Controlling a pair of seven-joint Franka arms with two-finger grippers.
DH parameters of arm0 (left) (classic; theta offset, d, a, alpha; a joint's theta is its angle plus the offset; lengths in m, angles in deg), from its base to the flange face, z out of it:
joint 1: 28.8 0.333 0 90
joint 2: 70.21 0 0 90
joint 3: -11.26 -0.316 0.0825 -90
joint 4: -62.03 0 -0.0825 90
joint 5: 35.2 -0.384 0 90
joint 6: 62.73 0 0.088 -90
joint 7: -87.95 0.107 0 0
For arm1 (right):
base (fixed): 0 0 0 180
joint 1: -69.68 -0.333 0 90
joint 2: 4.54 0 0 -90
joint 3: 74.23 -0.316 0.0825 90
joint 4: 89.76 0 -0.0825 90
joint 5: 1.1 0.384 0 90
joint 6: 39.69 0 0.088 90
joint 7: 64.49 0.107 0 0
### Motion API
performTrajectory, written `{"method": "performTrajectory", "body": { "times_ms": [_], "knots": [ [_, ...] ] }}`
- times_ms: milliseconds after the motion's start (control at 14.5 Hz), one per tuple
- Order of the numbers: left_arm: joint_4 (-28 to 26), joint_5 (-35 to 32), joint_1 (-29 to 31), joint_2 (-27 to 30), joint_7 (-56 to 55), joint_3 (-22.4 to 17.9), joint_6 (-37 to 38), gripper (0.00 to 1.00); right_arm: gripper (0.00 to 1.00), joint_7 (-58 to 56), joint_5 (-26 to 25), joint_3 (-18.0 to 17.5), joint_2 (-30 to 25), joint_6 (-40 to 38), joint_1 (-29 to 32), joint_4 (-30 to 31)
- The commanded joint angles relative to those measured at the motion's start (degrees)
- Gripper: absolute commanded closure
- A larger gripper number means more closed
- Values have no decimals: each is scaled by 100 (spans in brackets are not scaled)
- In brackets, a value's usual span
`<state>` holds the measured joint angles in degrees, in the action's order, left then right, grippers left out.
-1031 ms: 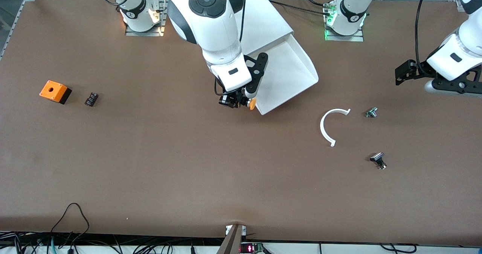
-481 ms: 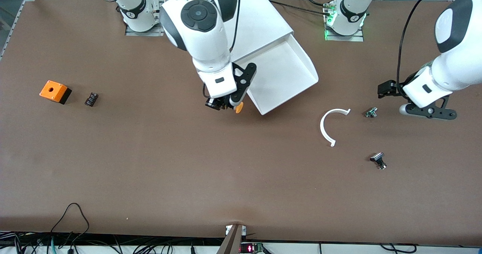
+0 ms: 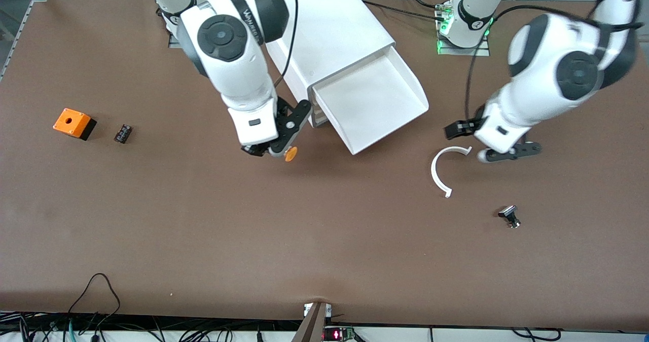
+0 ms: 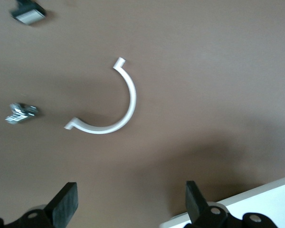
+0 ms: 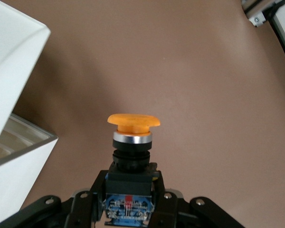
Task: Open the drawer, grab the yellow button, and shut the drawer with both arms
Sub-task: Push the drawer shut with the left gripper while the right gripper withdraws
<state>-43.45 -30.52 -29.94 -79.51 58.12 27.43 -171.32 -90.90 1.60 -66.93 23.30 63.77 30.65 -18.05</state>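
Note:
The big white cabinet [image 3: 329, 28] lies with its uppermost drawer [image 3: 375, 104] pulled out and showing nothing inside. My right gripper [image 3: 276, 152] is shut on the button [image 3: 289, 154], held over the bare table beside the drawer's front corner. In the right wrist view the orange cap [image 5: 133, 121] points away from my right gripper [image 5: 130, 190], whose fingers clamp the black body. My left gripper [image 3: 458, 128] is open and empty over the table between the drawer and a white C-shaped ring [image 3: 446, 172]. The left wrist view shows the gripper [image 4: 130, 209], open, and the drawer's edge [image 4: 256, 204].
An orange box with a hole [image 3: 74, 122] and a small black part [image 3: 123, 133] lie toward the right arm's end. A black-and-silver part [image 3: 509, 216] lies nearer the camera than the ring. Another small silver part [image 4: 20, 114] lies beside the ring [image 4: 109, 99].
My right gripper has carried the button away from the drawer, toward the right arm's end of the table. My left arm has swung in from the table's end to beside the drawer.

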Motion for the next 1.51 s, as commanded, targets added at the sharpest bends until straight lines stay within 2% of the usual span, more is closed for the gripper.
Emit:
{"method": "performTrajectory", "body": {
  "times_ms": [0,206,412,619,756,1100,1238,1444],
  "knots": [
    [-446,68,-9,-10,-847,341,-705,1,62,109,-85,-71,-471,8,123,589],
    [-946,68,-158,-107,-1253,465,-1697,1,62,275,-269,-71,-481,-71,141,738],
    [-1273,77,-246,-168,-1524,588,-2298,1,62,1222,-279,-80,-481,7,132,1046],
    [-1299,77,-255,-222,-1912,816,-2316,1,62,1962,-279,-80,-481,191,167,1371],
    [-1439,164,-255,-213,-1974,1106,-2316,1,62,2463,-279,-80,-524,236,351,1591],
    [-1729,955,-255,-90,-2158,1563,-2193,1,62,2746,-279,-88,-621,464,1001,2232],
    [-1791,1306,-255,-46,-2386,1783,-2158,1,62,2746,-279,-88,-639,910,1299,2688],
    [-1826,1395,-255,68,-2493,2187,-1957,1,62,2615,-349,-115,-936,1501,1765,3523]
  ]
}}
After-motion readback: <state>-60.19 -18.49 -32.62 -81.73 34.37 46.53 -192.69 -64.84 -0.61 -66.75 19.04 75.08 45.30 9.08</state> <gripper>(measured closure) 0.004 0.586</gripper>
